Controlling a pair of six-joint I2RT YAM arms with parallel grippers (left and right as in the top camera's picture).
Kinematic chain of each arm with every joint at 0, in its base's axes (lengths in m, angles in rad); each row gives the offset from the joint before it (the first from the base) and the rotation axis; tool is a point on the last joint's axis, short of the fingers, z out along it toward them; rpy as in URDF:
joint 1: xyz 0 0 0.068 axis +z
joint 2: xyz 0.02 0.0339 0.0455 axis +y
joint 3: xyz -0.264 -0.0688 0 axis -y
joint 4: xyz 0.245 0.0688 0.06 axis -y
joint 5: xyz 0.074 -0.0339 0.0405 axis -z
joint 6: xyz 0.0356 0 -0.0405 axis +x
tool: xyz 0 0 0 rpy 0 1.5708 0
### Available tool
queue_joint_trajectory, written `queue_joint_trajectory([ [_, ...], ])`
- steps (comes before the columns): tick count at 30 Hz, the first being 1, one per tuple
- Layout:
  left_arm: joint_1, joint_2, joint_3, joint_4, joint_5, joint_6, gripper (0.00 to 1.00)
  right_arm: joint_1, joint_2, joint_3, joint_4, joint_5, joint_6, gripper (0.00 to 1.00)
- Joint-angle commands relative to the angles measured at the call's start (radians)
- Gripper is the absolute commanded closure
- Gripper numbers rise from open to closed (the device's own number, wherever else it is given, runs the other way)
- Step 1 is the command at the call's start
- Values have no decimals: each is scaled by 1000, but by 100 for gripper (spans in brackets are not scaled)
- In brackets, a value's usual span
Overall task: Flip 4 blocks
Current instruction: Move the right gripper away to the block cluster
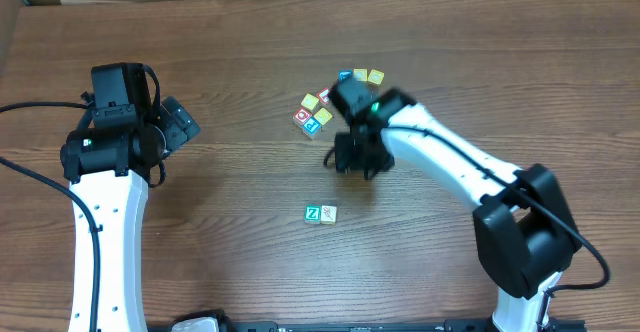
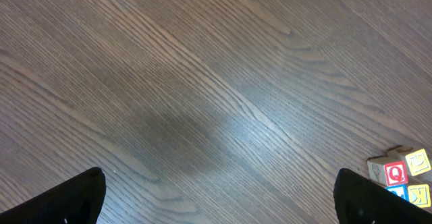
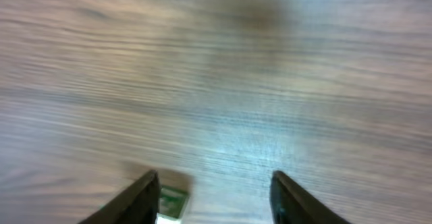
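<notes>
Two blocks lie side by side on the table: one with a green Z face (image 1: 313, 213) and a pale cream one (image 1: 329, 214). My right gripper (image 1: 355, 160) hovers up and to the right of them. In the blurred right wrist view it (image 3: 216, 200) is open with nothing between its fingers, and the green block (image 3: 173, 202) peeks out beside the left finger (image 3: 143, 198). A teal-blue block (image 1: 313, 125) and a yellow block (image 1: 310, 102) sit in a cluster farther back. My left gripper (image 1: 185, 122) stands wide open over bare wood (image 2: 217, 183), far to the left.
A red-faced cube (image 1: 303, 118) and a yellow-green one (image 1: 323, 115) share the cluster, seen also as a red Q cube (image 2: 396, 173) at the left wrist view's lower right. A blue (image 1: 345, 75) and two yellow cubes (image 1: 368, 76) lie behind the right arm.
</notes>
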State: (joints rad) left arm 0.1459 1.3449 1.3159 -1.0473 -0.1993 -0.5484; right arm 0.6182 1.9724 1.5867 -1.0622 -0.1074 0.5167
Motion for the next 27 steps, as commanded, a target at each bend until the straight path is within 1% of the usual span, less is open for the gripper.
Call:
queue_joint_trajectory([
  [1, 3, 8, 13, 1, -13, -6, 0, -37, -8, 182, -42, 1, -62, 40],
  [3, 3, 8, 13, 1, -13, -6, 0, -48, -8, 259, -51, 0, -103, 36],
  [4, 3, 8, 13, 1, -13, -6, 0, -51, -8, 287, -48, 1, -118, 32],
  [6, 3, 8, 13, 1, -13, -6, 0, -53, -8, 322, -23, 1, -126, 28],
  [12, 3, 8, 13, 1, -13, -6, 0, -25, 28, 316, 90, 6, -126, 24],
  [17, 3, 8, 13, 1, -13, -6, 0, 10, 131, 316, 144, 124, -135, 17],
  [20, 3, 8, 13, 1, -13, -6, 0, 20, 193, 316, 189, 130, -211, 17],
  [27, 3, 8, 13, 1, -13, -6, 0, 22, 276, 315, 227, 114, -214, 19],
])
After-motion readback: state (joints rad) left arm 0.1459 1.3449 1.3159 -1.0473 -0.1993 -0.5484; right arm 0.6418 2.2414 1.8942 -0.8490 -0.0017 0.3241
